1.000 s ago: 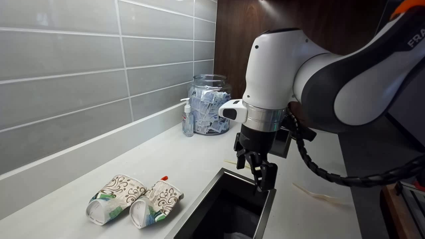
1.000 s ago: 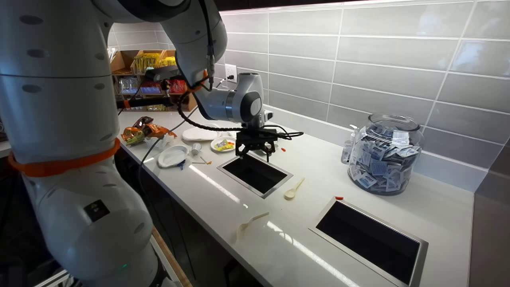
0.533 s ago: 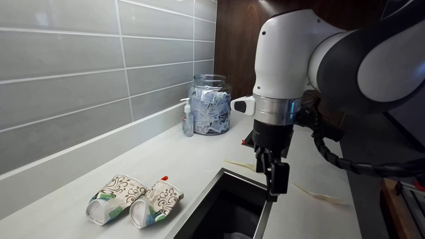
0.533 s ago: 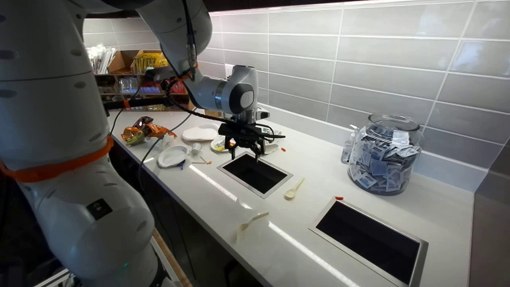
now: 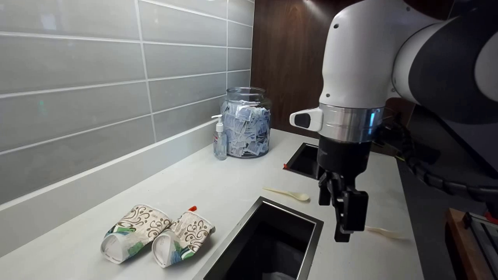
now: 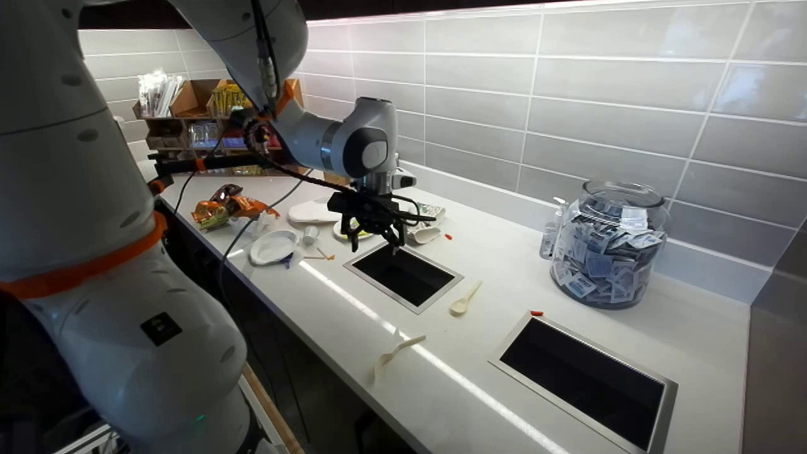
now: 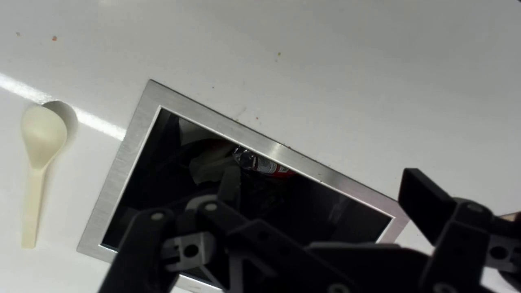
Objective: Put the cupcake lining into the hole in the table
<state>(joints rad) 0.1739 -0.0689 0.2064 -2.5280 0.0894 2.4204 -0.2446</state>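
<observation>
Two small red pieces fit the cupcake lining; I cannot tell which it is. One (image 5: pixel 193 209) lies behind the crumpled cups, and in an exterior view (image 6: pixel 448 236). Another red piece (image 5: pixel 285 166) lies at a corner of the far hole, and in an exterior view (image 6: pixel 536 313). Neither shows in the wrist view. My gripper (image 5: pixel 333 219) is open and empty, above the counter beside the near hole (image 5: pixel 253 212). In an exterior view the gripper (image 6: pixel 376 247) hovers near that hole (image 6: pixel 378 284). In the wrist view the gripper's fingers (image 7: pixel 325 191) are spread over a hole (image 7: pixel 127 158).
Two patterned paper cups (image 5: pixel 138 229) lie beside the near hole. Pale spoons (image 5: pixel 299 196) lie on the counter. A glass jar (image 6: pixel 608 252) and a pump bottle (image 6: pixel 550 239) stand at the wall. Plates (image 6: pixel 274 247) and wrappers (image 6: pixel 230 205) lie at the far end.
My gripper has moved from over the near hole's edge to beside it, rightward in an exterior view. It has uncovered the far hole, the red piece there and a spoon's bowl.
</observation>
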